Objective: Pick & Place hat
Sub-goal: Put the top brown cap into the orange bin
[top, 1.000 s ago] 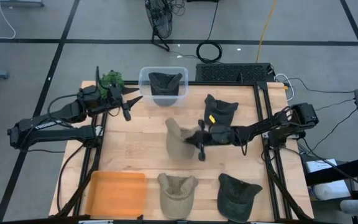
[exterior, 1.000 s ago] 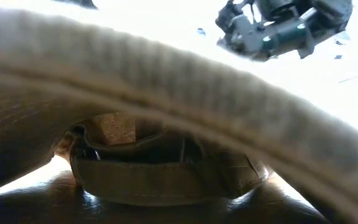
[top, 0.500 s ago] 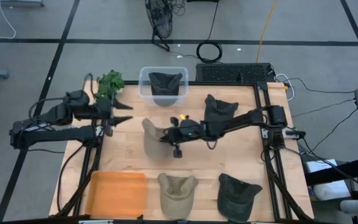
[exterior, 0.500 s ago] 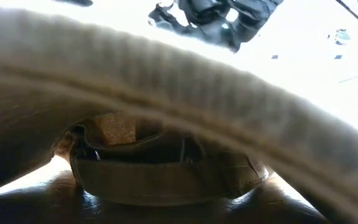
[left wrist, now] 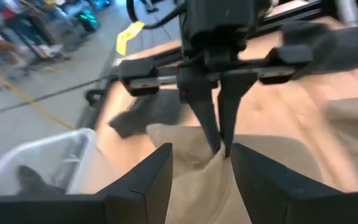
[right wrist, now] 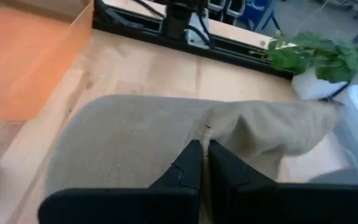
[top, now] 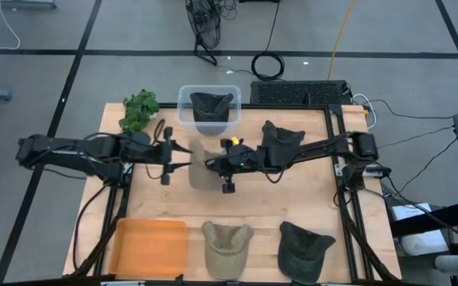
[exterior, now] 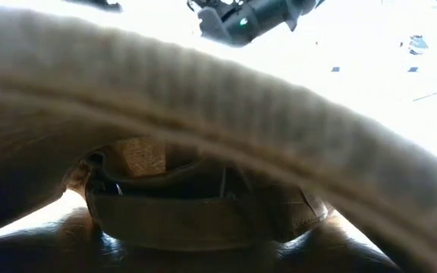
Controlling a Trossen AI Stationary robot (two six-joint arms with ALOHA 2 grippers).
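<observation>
Right gripper (top: 213, 164), frame centre in the high view, is clamped on the tan hat (top: 199, 165); left gripper (top: 183, 156) meets it, fingers spread. Left wrist view: own fingers (left wrist: 148, 177) flank the cloth; judged handover, so close before the right lets go. Low view: a cap brim (exterior: 218, 114) blocks nearly everything.
</observation>
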